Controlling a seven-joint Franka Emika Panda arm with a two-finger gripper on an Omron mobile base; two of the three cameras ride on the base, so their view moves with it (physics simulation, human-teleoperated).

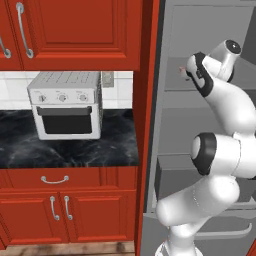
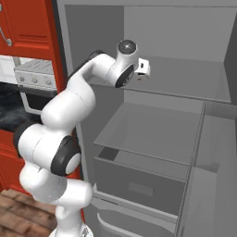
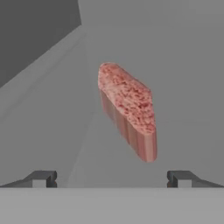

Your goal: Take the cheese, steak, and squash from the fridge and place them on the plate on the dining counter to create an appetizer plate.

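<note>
Steak (image 3: 127,111) ahead on fridge (image 2: 185,83) shelf; hand (image 3: 111,178) spread wide.

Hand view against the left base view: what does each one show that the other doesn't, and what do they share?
The hand view shows the steak lying on a grey shelf, with the open tool short of it, fingertips apart on either side. The left base view shows the white toaster oven on the black worktop, red cabinets, and the arm reaching into the fridge. Both share the fridge's grey interior.
</note>
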